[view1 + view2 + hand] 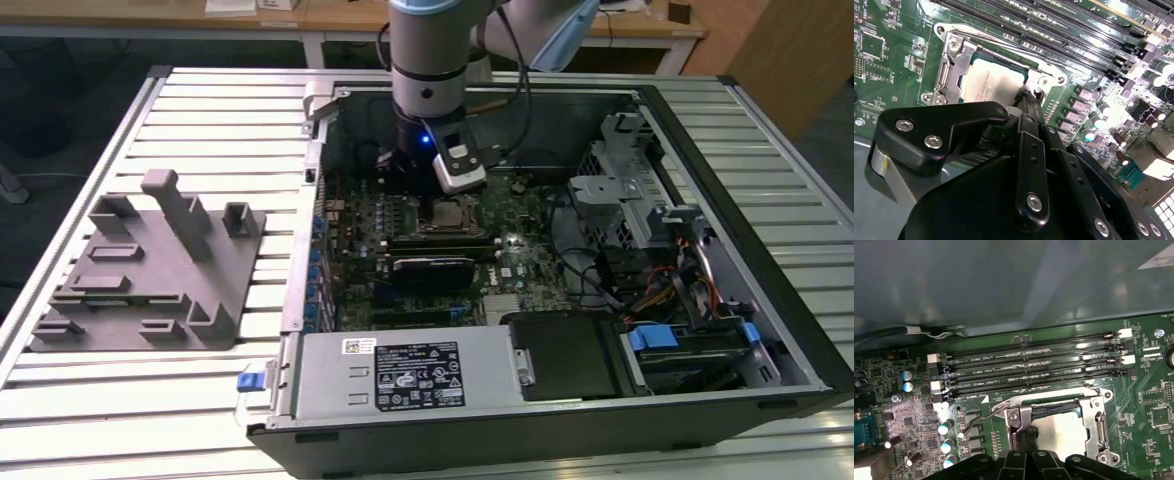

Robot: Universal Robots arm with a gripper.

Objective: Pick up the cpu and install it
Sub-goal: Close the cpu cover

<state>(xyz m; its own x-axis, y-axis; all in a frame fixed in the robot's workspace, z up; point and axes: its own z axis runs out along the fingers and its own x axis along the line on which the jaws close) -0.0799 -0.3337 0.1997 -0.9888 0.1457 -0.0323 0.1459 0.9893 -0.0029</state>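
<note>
The cpu point(451, 212) point(991, 82) point(1061, 432), a flat square chip with a pale silvery top, lies in the motherboard socket inside the open computer case. A metal socket frame point(951, 65) point(1094, 410) surrounds it. My gripper point(450, 195) point(1026, 97) point(1024, 440) hangs low over the board, with its dark fingertips drawn together at one edge of the chip. Nothing shows between them. The gripper's black body hides part of the chip and socket in both wrist views.
Long black memory slots point(1029, 365) run beside the socket. The case walls point(747, 250), a drive cage point(627, 190), cables and a power supply point(400, 375) crowd around the board. A grey moulded fixture point(147, 270) stands on the slatted table at the exterior view's left.
</note>
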